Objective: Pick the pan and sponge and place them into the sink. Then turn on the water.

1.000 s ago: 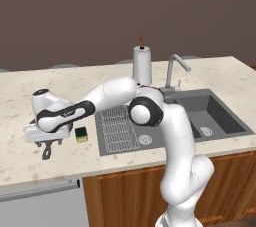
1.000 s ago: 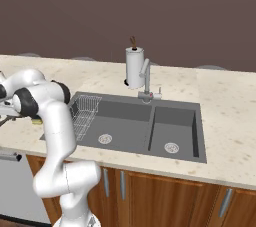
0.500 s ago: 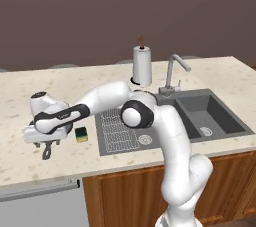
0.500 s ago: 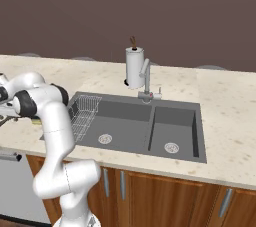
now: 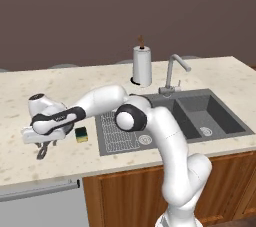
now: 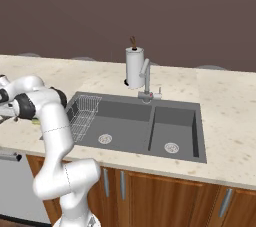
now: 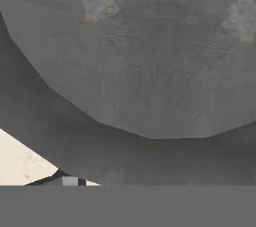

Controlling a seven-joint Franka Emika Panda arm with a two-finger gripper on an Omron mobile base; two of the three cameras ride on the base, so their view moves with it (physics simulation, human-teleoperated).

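The dark grey pan lies on the counter at far left, mostly hidden under my hand; its short handle (image 5: 42,150) with the hole sticks out toward the front. In the hand view the pan's inside (image 7: 150,71) is very close, with its rim low in the picture. My gripper (image 5: 44,139) is down at the pan's rim, and its fingers are hidden, so I cannot tell how the jaws stand. The yellow and green sponge (image 5: 81,134) sits just right of the hand. The sink (image 5: 210,113) lies to the right, with the gooseneck faucet (image 5: 173,72) behind it; no water runs.
A white paper towel roll (image 5: 142,66) stands behind the sink. A wire rack (image 6: 82,116) fills the sink's left section. My arm stretches low across the counter from the sink toward the left. The counter's front edge is close below the pan handle.
The hand stays low over the pan, but has shifted slightly left. The pan's handle has swung slightly left, and the sponge has not moved.
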